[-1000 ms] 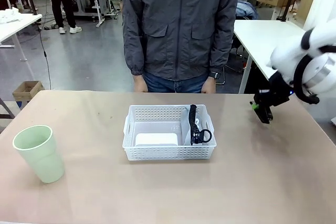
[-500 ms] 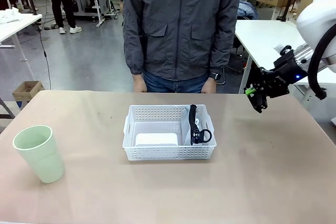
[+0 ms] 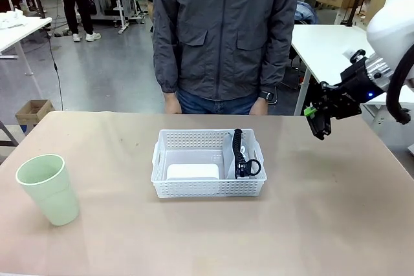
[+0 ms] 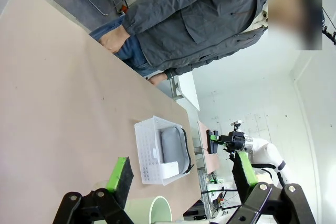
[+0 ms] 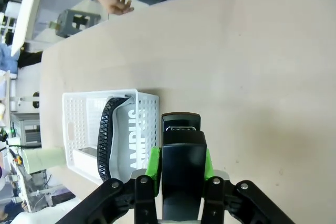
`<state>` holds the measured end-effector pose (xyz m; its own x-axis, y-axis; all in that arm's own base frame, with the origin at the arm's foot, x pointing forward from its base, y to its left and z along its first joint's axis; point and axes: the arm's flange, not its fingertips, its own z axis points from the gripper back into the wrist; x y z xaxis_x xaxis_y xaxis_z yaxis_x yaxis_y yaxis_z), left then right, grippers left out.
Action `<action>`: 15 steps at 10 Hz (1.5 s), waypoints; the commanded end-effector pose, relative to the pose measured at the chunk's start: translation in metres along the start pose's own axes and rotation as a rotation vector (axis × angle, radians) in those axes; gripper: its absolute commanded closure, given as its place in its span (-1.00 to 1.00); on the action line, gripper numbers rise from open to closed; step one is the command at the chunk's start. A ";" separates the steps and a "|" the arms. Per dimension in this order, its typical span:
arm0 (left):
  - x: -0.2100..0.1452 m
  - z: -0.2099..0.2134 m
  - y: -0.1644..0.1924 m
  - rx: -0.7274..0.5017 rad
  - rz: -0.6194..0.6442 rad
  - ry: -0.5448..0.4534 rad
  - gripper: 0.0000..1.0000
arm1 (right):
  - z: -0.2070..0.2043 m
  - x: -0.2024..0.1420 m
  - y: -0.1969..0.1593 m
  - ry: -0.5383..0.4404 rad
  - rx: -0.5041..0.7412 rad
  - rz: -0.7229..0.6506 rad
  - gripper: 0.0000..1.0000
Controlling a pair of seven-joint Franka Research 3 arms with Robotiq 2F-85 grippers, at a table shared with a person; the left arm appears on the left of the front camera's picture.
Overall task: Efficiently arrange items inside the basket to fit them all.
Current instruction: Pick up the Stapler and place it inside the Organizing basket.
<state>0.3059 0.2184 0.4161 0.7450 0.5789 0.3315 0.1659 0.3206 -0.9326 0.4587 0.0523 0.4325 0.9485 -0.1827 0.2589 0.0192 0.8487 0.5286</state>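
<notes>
Since my left gripper (image 4: 181, 161) has nothing between its green pads (image 4: 119, 174), its jaws stand wide apart, hanging above the table (image 3: 323, 224) on my left side. From that wrist I look across the tan tabletop toward the basket (image 4: 152, 156), and the rim of the pale green cup (image 4: 160, 208) peeks up at the bottom edge between my fingers.

On the front camera, the cup (image 3: 46, 185) stands upright near the table's left edge, mouth up, well apart from everything else. The white perforated basket (image 3: 207, 189) sits in the middle of the table, in front of the person (image 3: 223, 30) in the grey jacket, whose hands (image 3: 172, 103) hang at the far edge. Inside the basket, the white rounded device (image 3: 193, 171) lies flat against the near wall, in the left and middle part. Beside it on the right, the grey pouch (image 3: 230, 163) stands on edge along the right wall, its black strap (image 3: 239, 153) curling over the top.

Farther right, well apart from the basket, my right gripper (image 3: 317, 117) hangs raised above the far right part of the table. On its wrist camera, this gripper (image 5: 180, 163) is clamped on the black stapler (image 5: 181, 129), which sits lengthwise between the two green pads (image 5: 154, 161), with bare table beneath it and the basket just beside it in that picture.
</notes>
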 end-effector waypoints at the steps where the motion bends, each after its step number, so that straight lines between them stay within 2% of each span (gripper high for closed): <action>1: 0.000 0.001 -0.002 -0.009 -0.006 0.005 -1.00 | -0.003 0.006 0.004 0.040 0.048 0.017 1.00; 2: 0.000 0.001 -0.002 -0.009 -0.006 0.005 -1.00 | 0.000 0.000 0.000 0.000 0.000 0.000 0.26; 4: 0.000 0.001 -0.002 -0.009 -0.006 0.005 -1.00 | -0.002 0.007 0.037 -0.076 -0.086 0.122 0.26; 5: 0.000 0.001 -0.002 -0.009 -0.006 0.005 -1.00 | -0.014 0.013 0.075 -0.076 -0.085 0.238 0.26; 7: 0.000 0.001 -0.002 -0.009 -0.006 0.005 -1.00 | -0.052 0.015 0.155 -0.021 -0.048 0.468 0.26; 10: 0.000 0.001 -0.002 -0.009 -0.006 0.005 -1.00 | -0.109 -0.005 0.261 0.127 0.029 0.747 0.26; 12: 0.000 0.001 -0.002 -0.009 -0.006 0.005 -1.00 | -0.154 -0.027 0.291 0.188 0.019 0.921 0.26; 14: 0.000 0.001 -0.002 -0.009 -0.006 0.005 -1.00 | -0.183 -0.052 0.296 0.224 -0.017 1.114 0.26; 15: 0.000 0.001 -0.002 -0.009 -0.006 0.005 -1.00 | -0.192 -0.060 0.291 0.203 0.012 1.186 0.26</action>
<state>0.3061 0.2181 0.4162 0.7457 0.5780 0.3315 0.1657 0.3211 -0.9324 0.4675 0.4127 0.4150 0.4931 0.7679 0.4088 -0.8627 0.4924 0.1157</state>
